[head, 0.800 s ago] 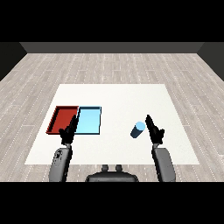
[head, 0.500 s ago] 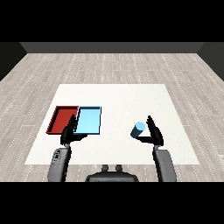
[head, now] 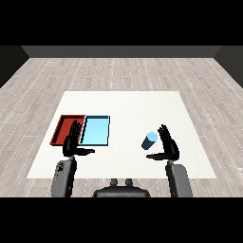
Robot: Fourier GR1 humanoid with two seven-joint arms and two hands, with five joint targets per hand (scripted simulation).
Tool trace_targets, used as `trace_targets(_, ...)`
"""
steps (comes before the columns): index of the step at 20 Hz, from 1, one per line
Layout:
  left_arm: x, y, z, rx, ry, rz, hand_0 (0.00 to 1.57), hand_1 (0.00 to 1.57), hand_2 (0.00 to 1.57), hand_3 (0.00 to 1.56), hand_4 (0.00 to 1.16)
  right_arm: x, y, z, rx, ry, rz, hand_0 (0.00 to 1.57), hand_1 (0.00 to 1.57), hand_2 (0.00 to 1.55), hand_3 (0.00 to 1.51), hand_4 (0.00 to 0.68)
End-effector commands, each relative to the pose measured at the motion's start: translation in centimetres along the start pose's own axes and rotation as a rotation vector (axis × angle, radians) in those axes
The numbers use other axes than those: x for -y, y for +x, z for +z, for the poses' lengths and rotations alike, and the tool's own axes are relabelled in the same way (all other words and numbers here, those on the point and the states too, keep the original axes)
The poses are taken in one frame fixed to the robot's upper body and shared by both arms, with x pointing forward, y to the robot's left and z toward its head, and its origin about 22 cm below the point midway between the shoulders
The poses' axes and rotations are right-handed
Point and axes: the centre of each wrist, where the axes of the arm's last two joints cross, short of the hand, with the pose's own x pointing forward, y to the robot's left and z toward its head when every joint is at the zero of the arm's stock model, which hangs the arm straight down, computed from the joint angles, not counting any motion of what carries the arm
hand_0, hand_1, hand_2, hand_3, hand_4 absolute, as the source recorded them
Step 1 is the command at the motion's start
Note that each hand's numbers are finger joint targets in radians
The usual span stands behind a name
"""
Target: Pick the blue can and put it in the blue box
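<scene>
Head view: can (head: 150,140), upright on surface (head: 128,102), at 3 o'clock of blue box (head: 96,130); right hand (head: 167,148) spread wide just beside it, holding nothing; left hand (head: 72,144) likewise wide; advice: close round can's middle, keeping it upright.

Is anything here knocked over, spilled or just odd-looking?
Nothing stands out. The blue can stands upright beside the open right hand, and the red tray and blue tray lie neatly side by side.
</scene>
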Motion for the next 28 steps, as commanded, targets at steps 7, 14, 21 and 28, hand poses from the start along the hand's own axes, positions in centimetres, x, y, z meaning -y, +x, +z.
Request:
trace_targets(7,-1.1,-1.2,0.8,0.027,0.008,0.005,0.00,0.00,0.00,0.00,0.00,1.1,-0.1,1.1,-0.003,-0.026,-0.013,0.00,0.00,0.00,0.00,0.000)
trace_targets(14,1.3,-1.1,-0.3,0.031,0.003,0.014,0.00,0.00,0.00,0.00,0.00,2.2,-2.2,0.1,-0.029,-0.086,-0.032,0.00,0.00,0.00,0.00,0.000)
trace_targets(21,0.1,-0.5,-0.5,0.019,0.008,0.029,0.00,0.00,0.00,0.00,0.00,3.7,-3.6,-2.7,-0.077,-0.101,-0.044,0.00,0.00,0.00,0.00,0.000)
trace_targets(28,-0.6,-1.5,2.1,0.028,0.016,0.049,0.00,0.00,0.00,0.00,0.00,3.0,-6.2,-2.5,-0.119,-0.086,-0.063,0.00,0.00,0.00,0.00,0.000)
